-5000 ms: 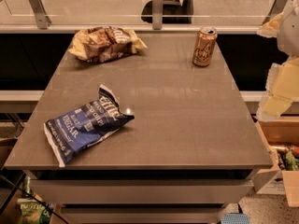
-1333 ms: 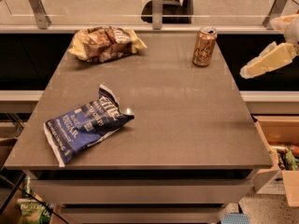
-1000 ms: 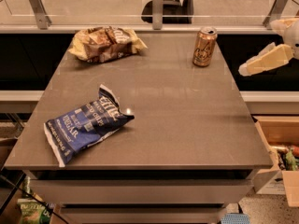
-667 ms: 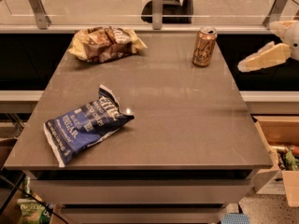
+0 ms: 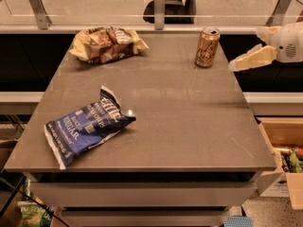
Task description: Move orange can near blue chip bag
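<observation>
Camera view: looks down on a grey-brown surface [image 5: 189,122] from the near edge. Finds the orange can [image 5: 207,47] upright near the far right corner, silver top up, pale emblem facing the camera, free of any grip. Places the blue chip bag [image 5: 87,126] well apart from it, flat and crumpled toward the near left corner, lying slantwise with white lettering up and one white end close to the near left edge. Puts a tan-and-brown chip bag [image 5: 106,44] at the far left, lying flat by the back edge, across from the can and apart from both other things. Catches the claw [image 5: 240,63] hanging in the air just beyond the right edge of the surface, pale cream, pointing left toward the can, near it but not touching. Shows it released, not clenched. Shows the white rounded arm housing [image 5: 289,42] behind it at the right border. Takes in a glass rail [image 5: 94,6] on metal posts along the back, a dark chair [image 5: 182,4] beyond the glass, an open cardboard box [image 5: 279,131] on the floor to the right, and a green packet [image 5: 33,214] on the floor at the lower left.
</observation>
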Action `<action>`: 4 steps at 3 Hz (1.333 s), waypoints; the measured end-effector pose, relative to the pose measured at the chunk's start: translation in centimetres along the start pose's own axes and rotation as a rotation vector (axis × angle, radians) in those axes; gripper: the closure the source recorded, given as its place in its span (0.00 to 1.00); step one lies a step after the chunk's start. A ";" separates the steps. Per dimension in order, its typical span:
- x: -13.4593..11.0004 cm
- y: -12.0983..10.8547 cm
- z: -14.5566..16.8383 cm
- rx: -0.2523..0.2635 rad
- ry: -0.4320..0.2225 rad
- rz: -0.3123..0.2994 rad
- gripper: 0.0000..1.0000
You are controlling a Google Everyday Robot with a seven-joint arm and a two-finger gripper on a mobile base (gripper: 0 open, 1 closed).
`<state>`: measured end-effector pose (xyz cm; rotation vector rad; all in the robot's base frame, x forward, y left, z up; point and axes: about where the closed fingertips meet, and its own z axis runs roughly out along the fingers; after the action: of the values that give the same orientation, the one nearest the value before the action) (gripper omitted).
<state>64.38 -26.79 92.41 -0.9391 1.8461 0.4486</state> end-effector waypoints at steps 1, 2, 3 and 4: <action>0.2 0.3 1.9 -0.025 -0.020 0.014 0.00; 0.3 0.5 3.5 -0.032 -0.046 0.024 0.00; 0.4 0.3 4.9 -0.032 -0.077 0.028 0.00; 0.4 -0.5 6.0 -0.022 -0.114 0.026 0.00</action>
<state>68.31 -23.30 89.40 -0.8870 1.7551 0.5282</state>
